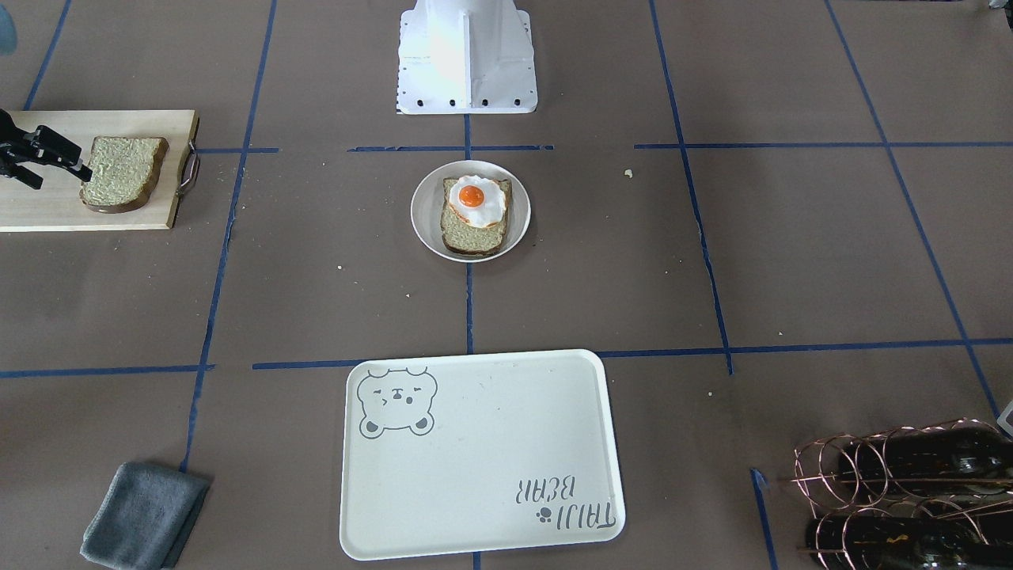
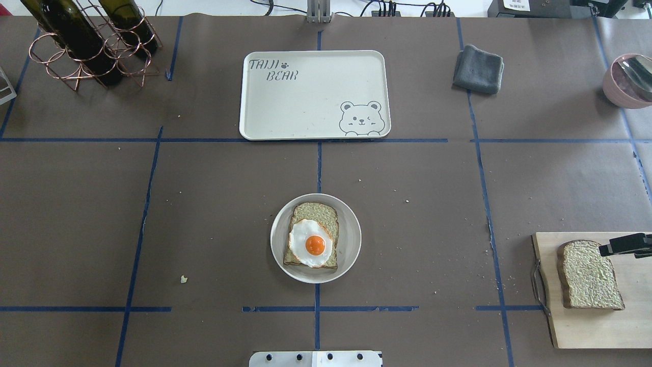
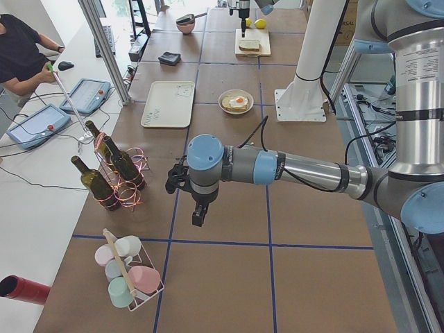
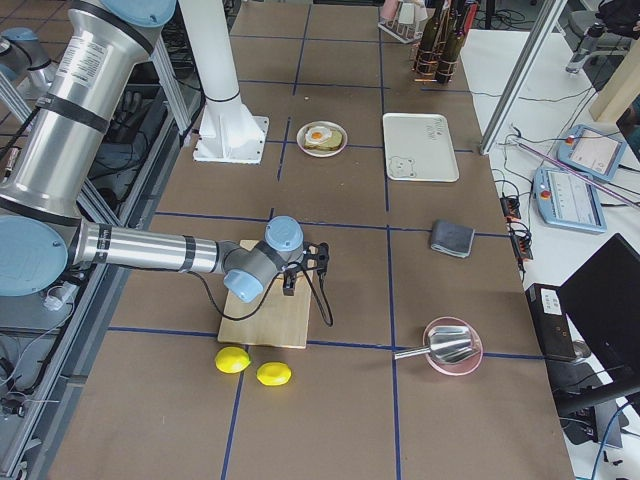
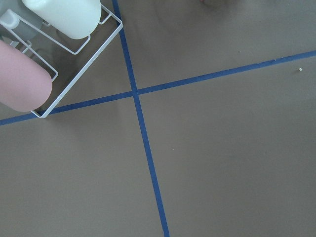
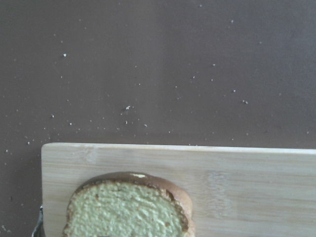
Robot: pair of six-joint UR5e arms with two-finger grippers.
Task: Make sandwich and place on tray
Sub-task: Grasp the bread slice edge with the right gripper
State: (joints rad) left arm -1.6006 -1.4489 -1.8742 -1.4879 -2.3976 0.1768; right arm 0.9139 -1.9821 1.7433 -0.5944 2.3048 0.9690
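Observation:
One bread slice (image 1: 471,233) lies in a round pale plate (image 1: 419,210) at the table's middle, with the fried egg (image 1: 475,198) on top; egg (image 2: 310,243) and plate (image 2: 351,239) also show in the overhead view. The second bread slice (image 1: 123,174) lies on a wooden cutting board (image 1: 47,210), and shows in the right wrist view (image 6: 128,207). My right gripper (image 1: 61,178) hovers over the board beside this slice, open and empty. The cream bear tray (image 1: 483,451) holds nothing. My left gripper (image 3: 198,216) hangs far off near a cup rack; it is open.
A grey folded cloth (image 2: 478,69) lies right of the tray. A copper rack with dark bottles (image 2: 86,46) stands at the far left. A pink bowl (image 2: 629,81) sits far right. Two lemons (image 4: 255,367) lie by the board. A wire cup rack (image 5: 44,44) lies below my left wrist.

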